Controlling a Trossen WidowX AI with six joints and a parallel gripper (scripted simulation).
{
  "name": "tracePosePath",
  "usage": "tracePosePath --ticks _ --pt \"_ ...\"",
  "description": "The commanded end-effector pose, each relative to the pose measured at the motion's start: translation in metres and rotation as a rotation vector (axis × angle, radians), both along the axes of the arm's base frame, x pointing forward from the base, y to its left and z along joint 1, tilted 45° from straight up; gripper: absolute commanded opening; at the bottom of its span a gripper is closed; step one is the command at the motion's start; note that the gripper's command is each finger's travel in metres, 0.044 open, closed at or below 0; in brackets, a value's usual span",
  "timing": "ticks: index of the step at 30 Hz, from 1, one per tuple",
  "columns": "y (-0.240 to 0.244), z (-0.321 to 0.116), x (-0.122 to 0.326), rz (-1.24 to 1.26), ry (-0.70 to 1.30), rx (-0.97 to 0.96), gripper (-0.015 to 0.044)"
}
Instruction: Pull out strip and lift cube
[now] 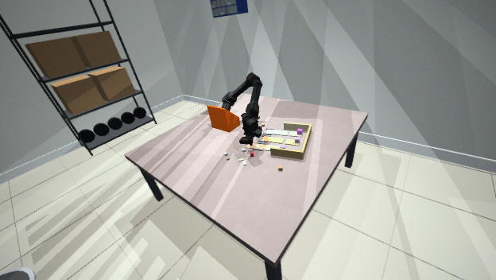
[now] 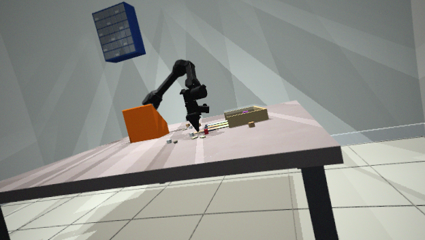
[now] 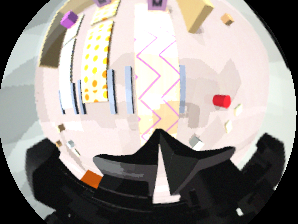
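Wrist view, from the left: a purple cube (image 1: 300,131) (image 3: 69,19) without a visible letter sits on a pale strip (image 1: 277,132) (image 3: 66,70) broken by a gap. Next, a dotted strip (image 1: 274,140) (image 3: 97,60), likewise split, has a cube marked M (image 1: 296,140) (image 3: 103,2) on its far piece. To its right, the zigzag strip (image 1: 260,147) (image 3: 157,75) looks unbroken and carries the labelled cube (image 1: 282,146) (image 3: 157,4) at its far end, by the wooden tray wall (image 1: 288,153) (image 2: 246,118) (image 3: 196,15). The jaws (image 1: 243,141) (image 2: 197,130) are clenched, tips together over that strip's near end; whether they touch it I cannot tell. Farther right on the tabletop (image 1: 254,199) (image 2: 238,143) (image 3: 200,115) lies a red cylinder (image 1: 252,154) (image 2: 206,131) (image 3: 221,101), then a small orange cube (image 1: 280,168) (image 2: 251,124) (image 3: 227,19) beyond it.
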State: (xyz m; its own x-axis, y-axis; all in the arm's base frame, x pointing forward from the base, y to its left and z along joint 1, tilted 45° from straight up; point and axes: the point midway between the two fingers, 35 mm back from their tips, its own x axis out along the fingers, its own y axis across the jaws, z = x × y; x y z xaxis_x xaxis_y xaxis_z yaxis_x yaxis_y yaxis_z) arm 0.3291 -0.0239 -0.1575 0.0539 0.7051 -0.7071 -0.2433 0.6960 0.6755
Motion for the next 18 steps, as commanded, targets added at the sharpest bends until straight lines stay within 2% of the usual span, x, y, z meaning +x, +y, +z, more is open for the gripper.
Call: tracePosePath --ticks 1,18 --pt "0.001 -0.006 -0.014 0.013 0.022 -0.011 0.0" --pt "-0.003 -0.011 -0.039 0.013 0.023 -0.011 0.0"
